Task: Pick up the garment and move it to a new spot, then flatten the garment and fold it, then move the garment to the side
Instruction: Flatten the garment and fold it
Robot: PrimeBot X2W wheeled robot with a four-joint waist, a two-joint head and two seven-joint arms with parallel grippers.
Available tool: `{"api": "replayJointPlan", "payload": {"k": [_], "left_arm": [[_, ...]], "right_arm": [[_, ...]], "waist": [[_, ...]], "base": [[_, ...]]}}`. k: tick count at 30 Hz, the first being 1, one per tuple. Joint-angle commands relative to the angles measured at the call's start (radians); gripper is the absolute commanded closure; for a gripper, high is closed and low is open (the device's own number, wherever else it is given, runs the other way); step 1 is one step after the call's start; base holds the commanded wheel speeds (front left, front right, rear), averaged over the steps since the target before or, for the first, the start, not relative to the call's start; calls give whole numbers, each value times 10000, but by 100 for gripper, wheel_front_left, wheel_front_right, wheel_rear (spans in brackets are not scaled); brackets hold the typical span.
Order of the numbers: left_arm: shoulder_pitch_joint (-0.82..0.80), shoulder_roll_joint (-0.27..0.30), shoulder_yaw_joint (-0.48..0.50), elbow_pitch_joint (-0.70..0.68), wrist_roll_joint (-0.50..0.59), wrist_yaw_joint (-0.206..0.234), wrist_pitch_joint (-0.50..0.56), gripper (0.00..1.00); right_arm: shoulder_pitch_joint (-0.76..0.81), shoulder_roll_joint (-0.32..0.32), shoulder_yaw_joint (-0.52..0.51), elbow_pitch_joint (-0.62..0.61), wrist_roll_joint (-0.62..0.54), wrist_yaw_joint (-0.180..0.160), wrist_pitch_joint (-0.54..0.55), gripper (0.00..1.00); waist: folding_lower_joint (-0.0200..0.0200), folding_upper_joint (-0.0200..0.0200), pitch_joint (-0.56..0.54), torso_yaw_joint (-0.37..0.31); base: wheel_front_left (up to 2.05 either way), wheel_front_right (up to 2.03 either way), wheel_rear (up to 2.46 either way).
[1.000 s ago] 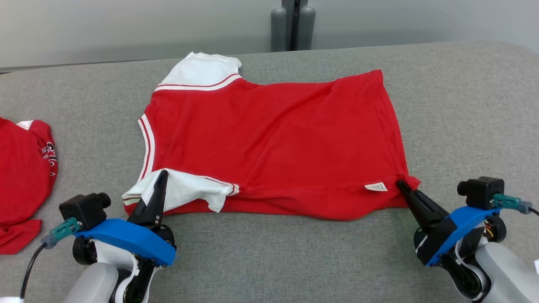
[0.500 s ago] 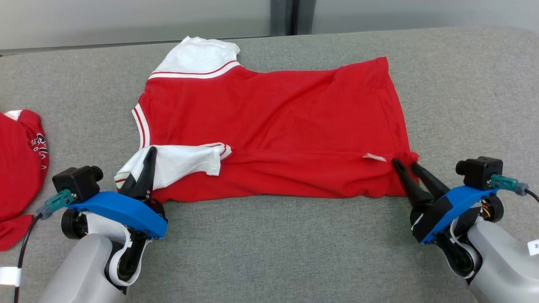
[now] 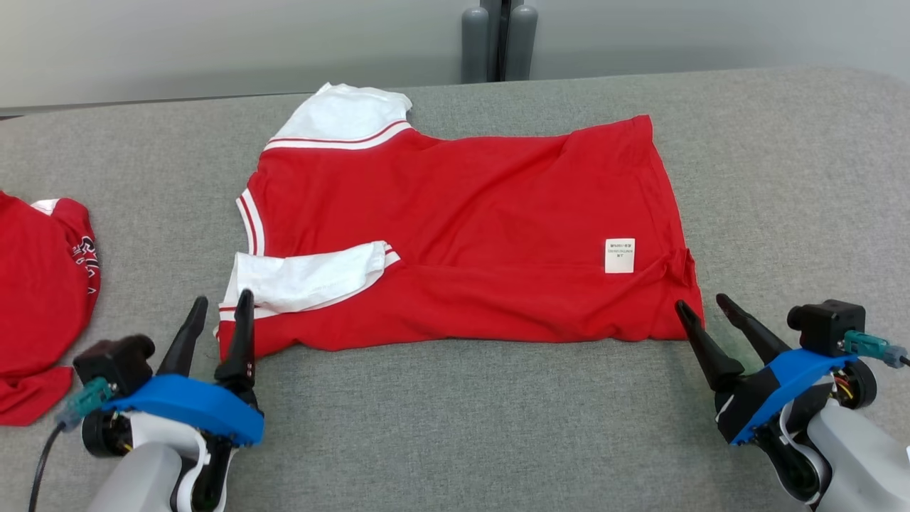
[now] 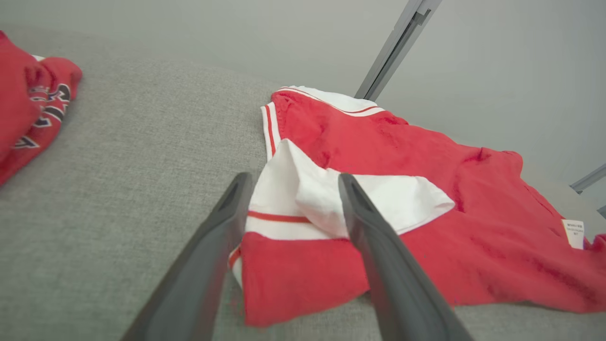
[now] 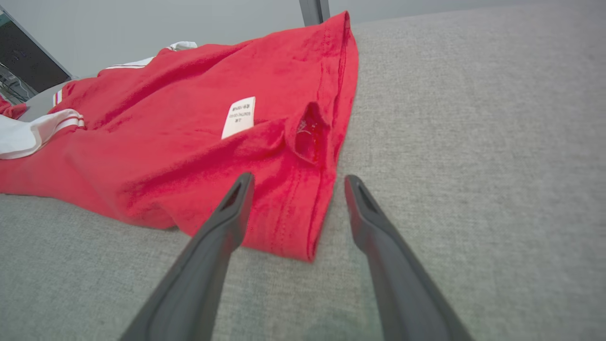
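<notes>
The garment (image 3: 462, 213) is a red shirt with white, red-striped sleeves, lying spread on the grey table (image 3: 455, 427) with its near edge folded up over the body. A white label (image 3: 619, 255) shows on the fold near the right hem. My left gripper (image 3: 222, 306) stands open at the shirt's near left corner, by the folded white sleeve (image 4: 331, 199), holding nothing. My right gripper (image 3: 702, 304) stands open at the near right corner (image 5: 293, 227) of the garment (image 5: 189, 142), with nothing between its fingers.
Another red garment (image 3: 39, 299) with dark lettering lies bunched at the table's left edge, also seen as the red heap (image 4: 33, 104) in the left wrist view. Two grey posts (image 3: 498, 43) stand behind the table's far edge. Bare grey cloth runs along the near side and right.
Both grippers have opened and let go of the shirt's near edge, then drawn back toward me. The near edge now lies folded over the body, with the label turned up.
</notes>
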Motion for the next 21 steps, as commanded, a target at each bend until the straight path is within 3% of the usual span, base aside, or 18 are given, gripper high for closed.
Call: {"api": "replayJointPlan", "payload": {"k": [1,6,20,21], "left_arm": [[216,12,21,32,96,82,-71,0],[612,-104,-21,148,297,259,-115,0],[202,-442,-190,1500,163,-5,-104,0],[120,-618,-139,1719,-64,-84,-71,0]], "right_arm": [[143,-19,-35,84,-62,1,-59,0],[211,66,-76,361,-181,1,-63,0],[-428,701,267,1433,-189,1,-56,0],[-476,845,301,1624,-124,1,-41,50]], "waist": [[1,0,-26,15],[1,0,-36,87],[1,0,105,-44],[1,0,109,-40]], "base": [[0,0,0],[0,0,0],[0,0,0],[0,0,0]]}}
